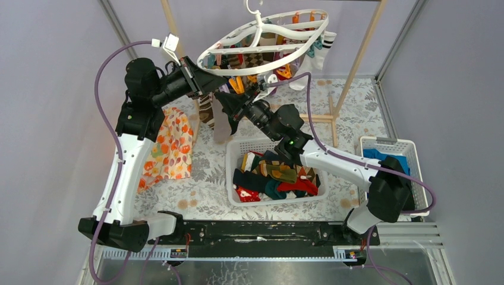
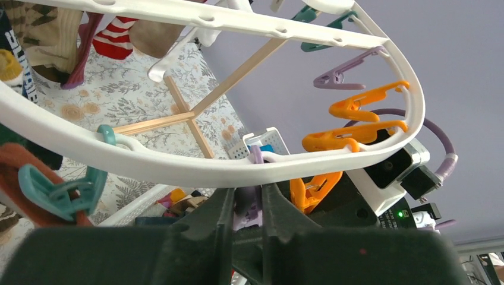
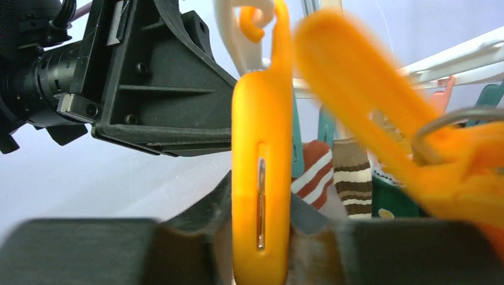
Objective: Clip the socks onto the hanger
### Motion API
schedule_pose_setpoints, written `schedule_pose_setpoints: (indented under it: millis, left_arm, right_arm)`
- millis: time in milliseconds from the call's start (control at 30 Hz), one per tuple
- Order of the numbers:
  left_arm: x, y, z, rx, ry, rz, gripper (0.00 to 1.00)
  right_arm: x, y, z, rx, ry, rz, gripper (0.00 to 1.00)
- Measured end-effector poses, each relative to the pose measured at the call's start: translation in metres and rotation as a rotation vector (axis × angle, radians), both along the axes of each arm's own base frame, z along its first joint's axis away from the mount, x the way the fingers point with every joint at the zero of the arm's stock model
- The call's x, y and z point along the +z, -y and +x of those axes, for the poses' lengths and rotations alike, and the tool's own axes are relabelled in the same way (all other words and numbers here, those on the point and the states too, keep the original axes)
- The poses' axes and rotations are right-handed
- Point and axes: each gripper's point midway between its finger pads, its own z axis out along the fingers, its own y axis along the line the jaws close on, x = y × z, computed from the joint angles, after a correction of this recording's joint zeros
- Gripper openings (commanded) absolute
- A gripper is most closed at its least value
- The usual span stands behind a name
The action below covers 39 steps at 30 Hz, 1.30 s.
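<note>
Table under a floral cover, seen from overhead. A pale wooden rack stands at the far edge, right of middle. The hanger hangs above the middle of the far edge, tilted, its right end higher. Several socks are already clipped to it, among them a white one with black stripes at the right end. Both arms reach up under its near-left rim. An orange floral cloth lies near the left edge. A white basket sits mid-table toward the near edge, and the loose socks are piled in it, well below both pincers. A second basket at the right edge holds a blue cloth. The left pincer sits just under the hanger rim, fingers drawn narrow and pressed on either side of a purple clip that hangs from that rim. Orange clips and a teal clip hang to either side of it. The right pincer is just beside the left one, also narrow. An orange clip hangs down between its fingers; I cannot tell whether it is gripped. A pale sock dangles just below the two pincers; I cannot tell what holds it. Brown-striped hung socks show beyond the right pincer.
</note>
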Motion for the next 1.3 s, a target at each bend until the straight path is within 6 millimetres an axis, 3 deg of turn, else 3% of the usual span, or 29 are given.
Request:
schedule_pose_setpoints:
  millis: [33,67,100,133,300,567,667,733,833,1000,1167,1300]
  left_arm:
    - [-0.001,0.000,0.001,0.004,0.000,0.002,0.11]
    - [-0.001,-0.001,0.001,0.008,-0.001,0.003,0.09]
    - [-0.001,-0.001,0.002,0.009,0.000,0.003,0.09]
    - [-0.001,-0.001,0.002,0.011,-0.001,0.004,0.08]
    - [-0.001,-0.001,0.002,0.014,0.004,0.007,0.05]
    - [-0.002,-0.002,0.003,0.013,0.014,0.019,0.05]
    - [-0.003,-0.002,0.003,0.013,0.013,0.023,0.05]
    - [-0.003,-0.002,0.002,0.012,0.012,0.024,0.05]
    - [-0.005,-0.002,0.002,0.012,0.010,0.029,0.05]
    - [-0.006,-0.002,0.003,0.011,0.017,0.038,0.05]
    - [-0.006,-0.002,0.003,0.011,0.021,0.042,0.05]
    - [-0.006,-0.002,0.003,0.011,0.022,0.045,0.05]
  right_arm:
    - [-0.001,0.000,0.001,-0.005,-0.002,-0.001,0.53]
    - [-0.002,0.001,0.001,-0.010,-0.003,-0.004,0.85]
    - [-0.005,0.003,0.000,-0.014,-0.013,-0.010,0.98]
    - [-0.010,0.005,0.000,-0.022,-0.024,-0.024,1.00]
    - [-0.044,0.025,-0.004,-0.082,-0.090,-0.119,1.00]
    - [-0.091,0.091,-0.028,-0.189,-0.302,-0.216,1.00]
    - [-0.103,0.111,-0.037,-0.217,-0.366,-0.272,0.88]
    - [-0.122,0.120,-0.040,-0.233,-0.430,-0.339,0.85]
    - [-0.169,0.130,-0.041,-0.251,-0.551,-0.481,0.80]
    - [-0.243,0.137,-0.046,-0.196,-0.746,-0.673,0.69]
    - [-0.286,0.127,-0.037,-0.112,-0.877,-0.700,0.63]
    - [-0.320,0.109,-0.033,-0.036,-0.961,-0.728,0.60]
